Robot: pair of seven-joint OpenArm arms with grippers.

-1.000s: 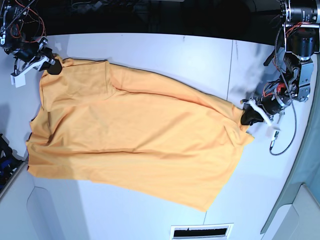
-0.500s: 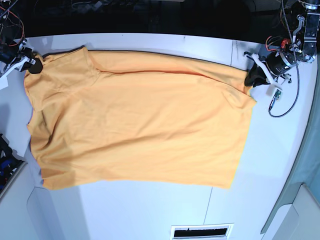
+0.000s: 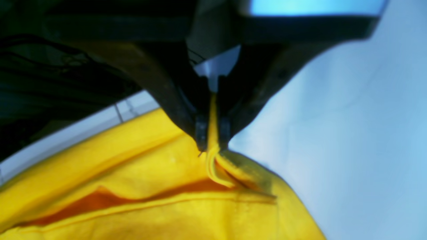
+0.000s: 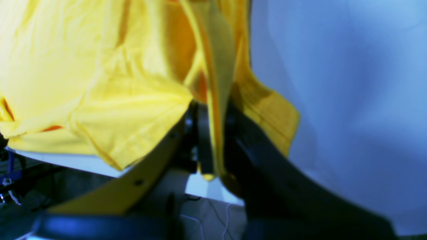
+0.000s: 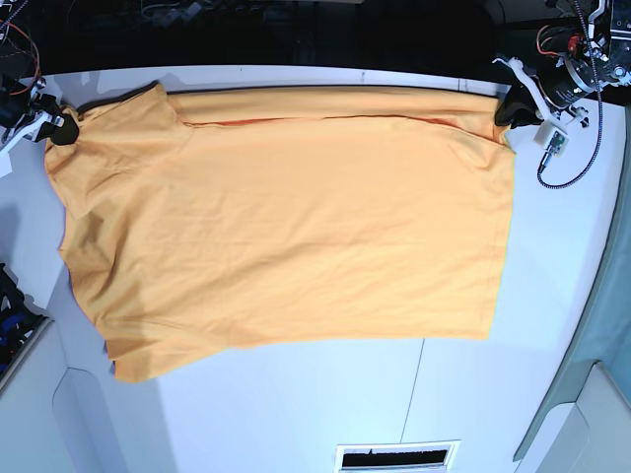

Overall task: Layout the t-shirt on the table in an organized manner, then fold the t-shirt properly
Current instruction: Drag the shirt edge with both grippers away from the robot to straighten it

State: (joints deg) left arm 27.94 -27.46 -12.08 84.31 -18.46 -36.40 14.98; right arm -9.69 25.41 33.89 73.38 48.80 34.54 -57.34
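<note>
Fingers (image 3: 200,133) of left gripper (image 3: 212,138) clamped on t-shirt (image 5: 286,217) edge; right gripper (image 4: 213,140) likewise, t-shirt spread on table (image 5: 296,414)

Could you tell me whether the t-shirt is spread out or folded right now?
Spread: the t-shirt lies open across the table, stretched at two corners.
</note>
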